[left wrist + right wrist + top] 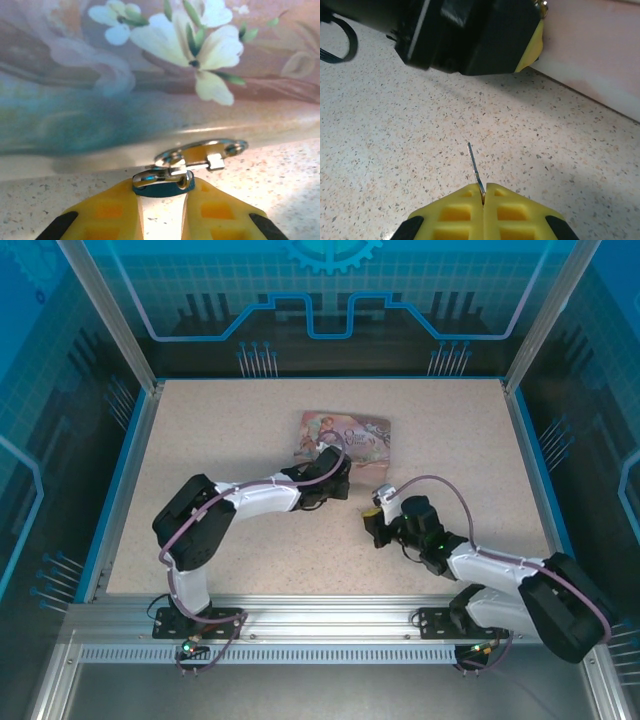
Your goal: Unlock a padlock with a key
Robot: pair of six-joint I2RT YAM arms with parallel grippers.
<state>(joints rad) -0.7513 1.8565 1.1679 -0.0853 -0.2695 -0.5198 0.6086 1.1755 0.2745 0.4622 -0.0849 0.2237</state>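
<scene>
Gripping the key [474,162] by its head between the fully closed right fingers [455,212], with the thin dark blade poking out ahead, over the speckled desk [395,125] and aimed toward the black housing [470,35] of the left arm beside the pink tin [600,55]. Likely feather-light and stiff, yet narrow enough to bend or twist in the grip if pushed off-line; best pinched flat on the head, never on the blade. Pinching what looks like one end of the padlock [197,152] with the left fingers [110,210], drawn in close around it, right at the foot of the flowered tin wall. Small, hard, shiny metal, so probably slippery and prone to swivelling under a sideways push; better clamped across the blue body than by the thin shackle, keyhole left facing the key. Cannot tell from these views which way the keyhole faces. Near the key tip but not touching, going by the overhead view.
</scene>
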